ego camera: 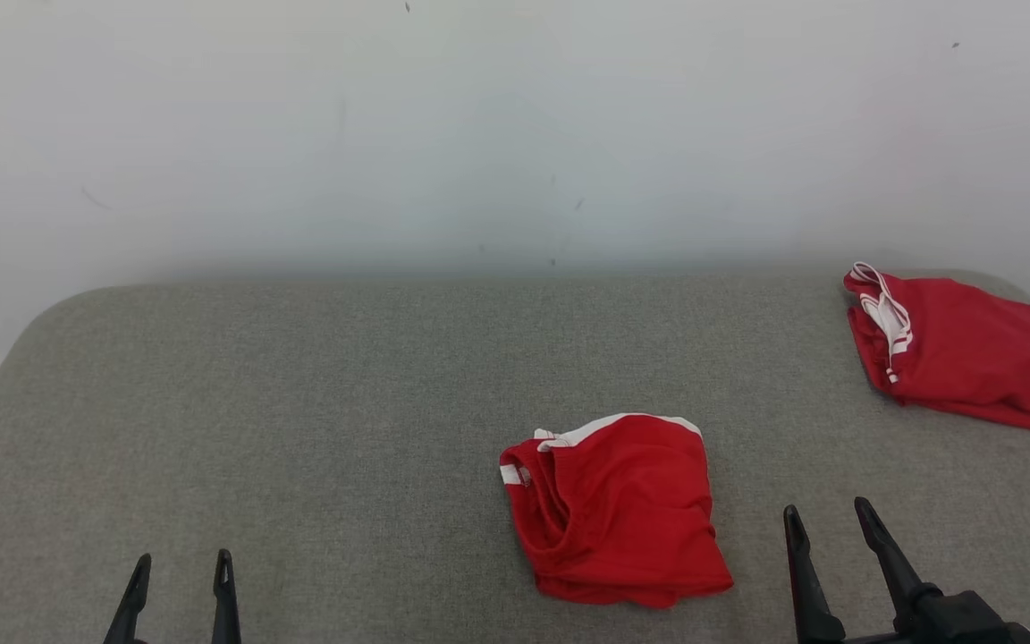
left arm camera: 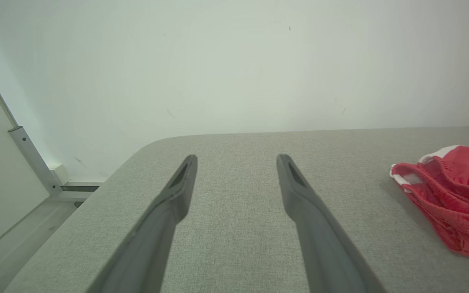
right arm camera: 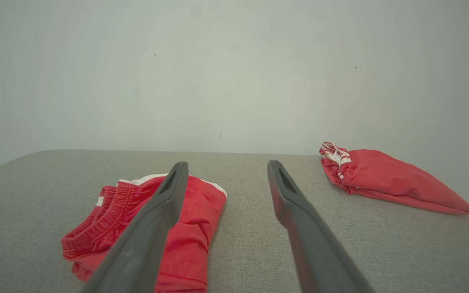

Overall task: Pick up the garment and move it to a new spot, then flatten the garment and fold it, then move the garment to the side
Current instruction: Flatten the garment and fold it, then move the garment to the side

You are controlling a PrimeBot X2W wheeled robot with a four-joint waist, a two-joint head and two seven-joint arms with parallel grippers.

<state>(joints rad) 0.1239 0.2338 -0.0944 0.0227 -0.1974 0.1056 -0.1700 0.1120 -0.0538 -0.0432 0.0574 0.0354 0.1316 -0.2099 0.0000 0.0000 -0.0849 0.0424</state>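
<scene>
A folded red garment (ego camera: 618, 510) with white trim and an elastic waistband lies on the grey table (ego camera: 300, 402), a little right of centre near the front. It also appears in the left wrist view as the garment (left arm camera: 454, 195) at the right edge, and in the right wrist view as the garment (right arm camera: 153, 219) at lower left. My right gripper (ego camera: 828, 519) stands open just right of it, empty; its fingers (right arm camera: 165, 203) partly cover the cloth in the right wrist view. My left gripper (ego camera: 182, 568) is open and empty at the front left, far from the garment.
A second folded red garment (ego camera: 962, 349) with white stripes lies at the table's far right corner, also seen as that garment (right arm camera: 385, 179) in the right wrist view. A white wall (ego camera: 515, 134) rises directly behind the table. The table's left corner is rounded (left arm camera: 153, 142).
</scene>
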